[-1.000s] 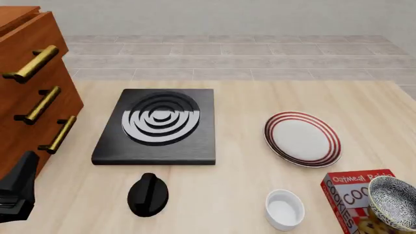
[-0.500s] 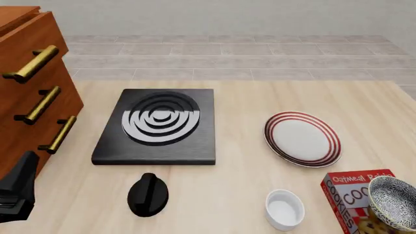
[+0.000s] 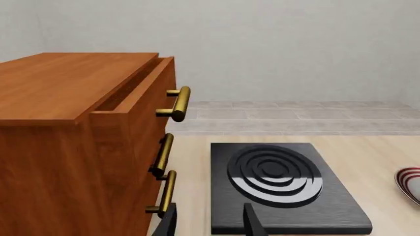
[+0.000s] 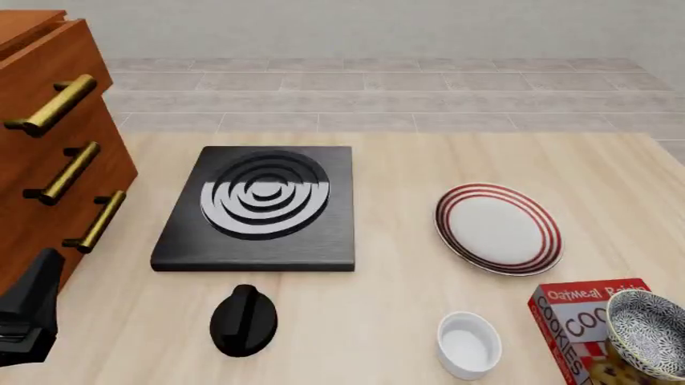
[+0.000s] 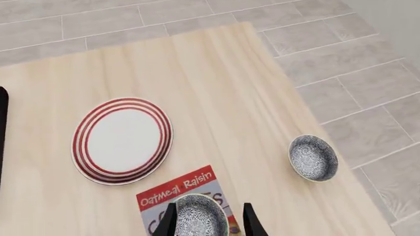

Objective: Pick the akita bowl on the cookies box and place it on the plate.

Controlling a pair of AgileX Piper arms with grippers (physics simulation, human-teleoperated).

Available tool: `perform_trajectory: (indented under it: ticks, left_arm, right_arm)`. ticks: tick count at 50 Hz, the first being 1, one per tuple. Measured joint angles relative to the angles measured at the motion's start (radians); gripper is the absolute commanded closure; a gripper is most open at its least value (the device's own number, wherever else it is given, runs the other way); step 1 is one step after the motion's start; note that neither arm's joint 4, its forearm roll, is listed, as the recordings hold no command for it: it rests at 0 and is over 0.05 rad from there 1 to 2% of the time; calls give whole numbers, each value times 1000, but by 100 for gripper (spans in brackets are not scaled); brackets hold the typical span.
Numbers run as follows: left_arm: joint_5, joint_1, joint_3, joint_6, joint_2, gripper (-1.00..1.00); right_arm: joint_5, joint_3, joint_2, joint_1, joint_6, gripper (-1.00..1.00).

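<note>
The speckled akita bowl [image 4: 646, 333] rests on the red cookies box [image 4: 579, 319] at the table's near right corner. In the right wrist view the akita bowl [image 5: 198, 216] sits on the cookies box [image 5: 177, 192], and my right gripper [image 5: 208, 222] hangs open above it, one dark finger showing on each side of the bowl. The red-ringed plate [image 4: 498, 228] [image 5: 123, 140] lies beyond the box. My left gripper [image 3: 210, 223] is open and empty, near the cabinet at the table's left; its arm [image 4: 27, 317] shows in the front view.
A white ramekin [image 4: 469, 345] stands left of the box. A black stove plate [image 4: 260, 207] and a black knob [image 4: 243, 319] lie mid-table. A wooden drawer cabinet [image 4: 48, 152] fills the left. A second speckled bowl [image 5: 314, 158] sits near the table's right edge.
</note>
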Motion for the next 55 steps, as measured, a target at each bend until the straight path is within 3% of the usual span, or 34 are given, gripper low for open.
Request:
perform_trajectory:
  ticks: [13,55]
  left_arm:
    - [0,0,0,0,0,-100]
    - [0,0,0,0,0,-100]
  right_arm:
    - [-1,70,-37,-26,27,-100]
    - [-119,228,-3,-92,38,-100]
